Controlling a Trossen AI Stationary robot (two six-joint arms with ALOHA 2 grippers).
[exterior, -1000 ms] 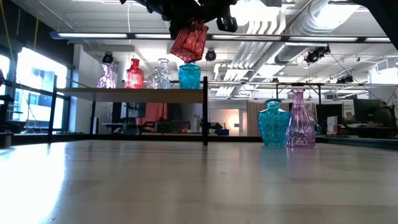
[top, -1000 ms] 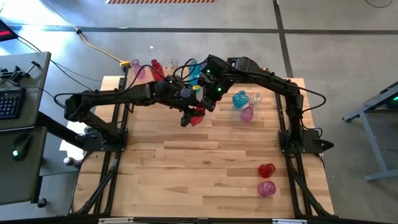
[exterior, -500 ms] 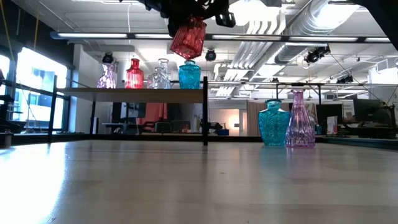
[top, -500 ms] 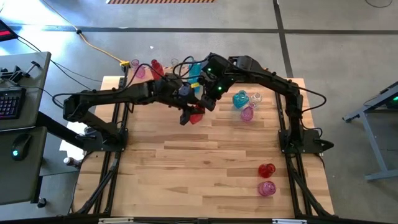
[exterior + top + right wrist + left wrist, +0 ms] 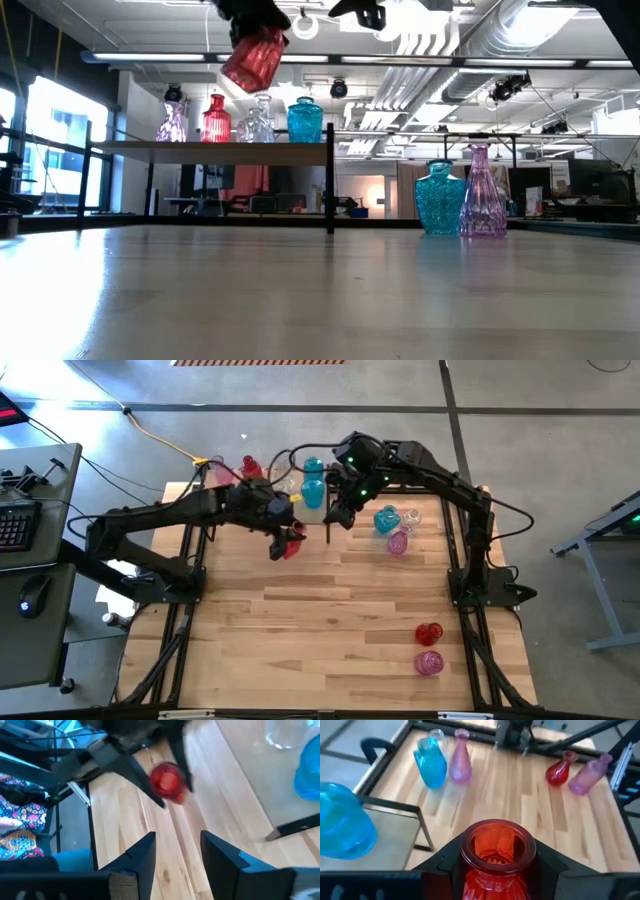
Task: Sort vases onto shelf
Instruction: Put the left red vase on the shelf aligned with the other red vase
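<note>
Here the left gripper [image 5: 283, 543] pinches a red vase [image 5: 255, 58] by its neck, tilted, higher than the shelf [image 5: 215, 146] but in front of it; lowered carelessly, it could topple the vases already on the shelf; the right gripper [image 5: 340, 512], fingers spread and empty, hangs close enough to collide.

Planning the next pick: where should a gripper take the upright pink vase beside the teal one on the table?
Probably at the slim neck of the pink vase, coming from above. It stands upright, and the teal vase crowds one side of its wider body.
</note>
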